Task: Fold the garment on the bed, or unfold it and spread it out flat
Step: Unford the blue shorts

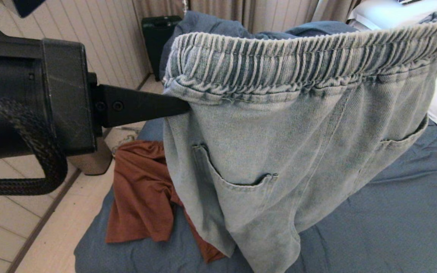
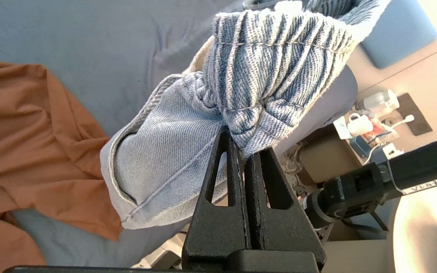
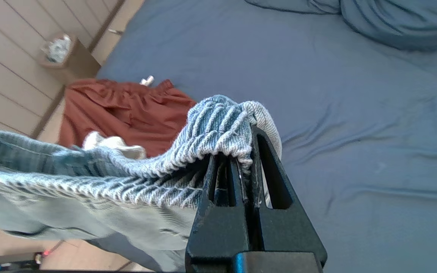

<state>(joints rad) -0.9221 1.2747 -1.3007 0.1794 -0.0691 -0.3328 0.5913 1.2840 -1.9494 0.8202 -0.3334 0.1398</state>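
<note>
While both fingers (image 2: pixel 245 151) (image 3: pixel 247 155) pinch it, faded jeans (image 1: pixel 279 151) hang over the bed (image 1: pixel 393 212).

A rust-brown garment (image 1: pixel 142 193) lies crumpled and spread low on the left. Beside it, on the pale plank floor (image 1: pixel 10 223), a small tan bin (image 1: pixel 93 161) shows crumpled stuff inside from the right wrist view. Further back stands a dark suitcase (image 1: pixel 157 38) against beige curtains (image 1: pixel 241 11). White panelled wall (image 1: pixel 104 34) runs along the left.
</note>
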